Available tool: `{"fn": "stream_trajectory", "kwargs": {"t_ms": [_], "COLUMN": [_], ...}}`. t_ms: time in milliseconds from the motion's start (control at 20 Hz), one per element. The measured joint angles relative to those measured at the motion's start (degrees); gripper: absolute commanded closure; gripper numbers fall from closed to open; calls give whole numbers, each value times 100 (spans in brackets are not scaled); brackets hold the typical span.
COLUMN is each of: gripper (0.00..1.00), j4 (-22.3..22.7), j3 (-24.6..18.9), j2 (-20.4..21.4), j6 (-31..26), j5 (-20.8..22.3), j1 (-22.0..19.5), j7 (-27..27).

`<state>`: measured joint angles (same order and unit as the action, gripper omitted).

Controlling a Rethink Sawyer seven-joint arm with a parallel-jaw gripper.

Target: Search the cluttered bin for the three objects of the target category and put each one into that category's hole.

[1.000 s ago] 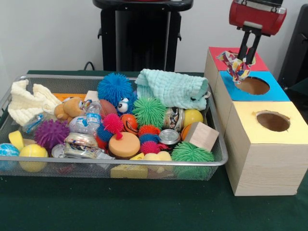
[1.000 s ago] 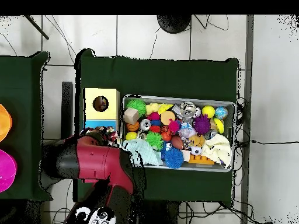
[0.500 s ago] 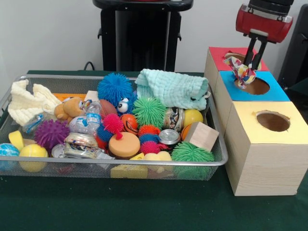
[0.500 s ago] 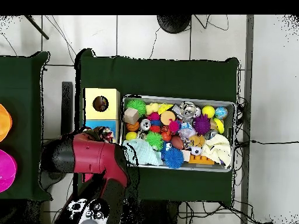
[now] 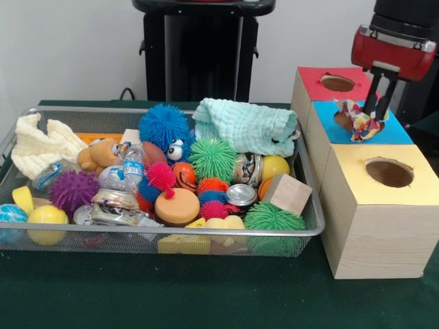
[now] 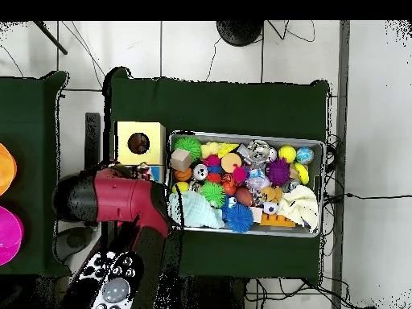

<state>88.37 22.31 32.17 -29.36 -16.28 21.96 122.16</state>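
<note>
a green cloth covers the surface [image 5: 206, 295]. on it sits a wire mesh bin [image 5: 302, 229] heaped with spiky rubber balls [image 5: 212, 159], a folded mint towel [image 5: 247, 125], a wooden cube [image 5: 288, 193] and cans. beside it stand three wooden boxes [image 5: 374, 233] with round holes, topped red, blue and yellow. the tool [image 5: 376, 110] is clamped on a crumpled patterned cloth [image 5: 360, 120] above the blue box's hole [image 5: 343, 120].

Arm [image 6: 113, 201]: glossy red shell, rounded, black end cap at one side. Wrist housing above blue box top [image 5: 384, 132]: red casing, black upper section, grey plate. Gripper [image 5: 379, 110]: slim black fingers. Dark base shows white markings.
</note>
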Motion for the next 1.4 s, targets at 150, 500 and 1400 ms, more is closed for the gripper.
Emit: {"fn": "stream_trajectory", "kwargs": {"t_ms": [150,500,1400], "gripper": [100,100,100], "j4": [-239,-923,-2970], "j3": [14,17,18], "j2": [-103,-308,-645], "j6": [-1,-114,-1953], "j5": [6,15,74], "j1": [50,95,-516], "j7": [0,0,0]}}
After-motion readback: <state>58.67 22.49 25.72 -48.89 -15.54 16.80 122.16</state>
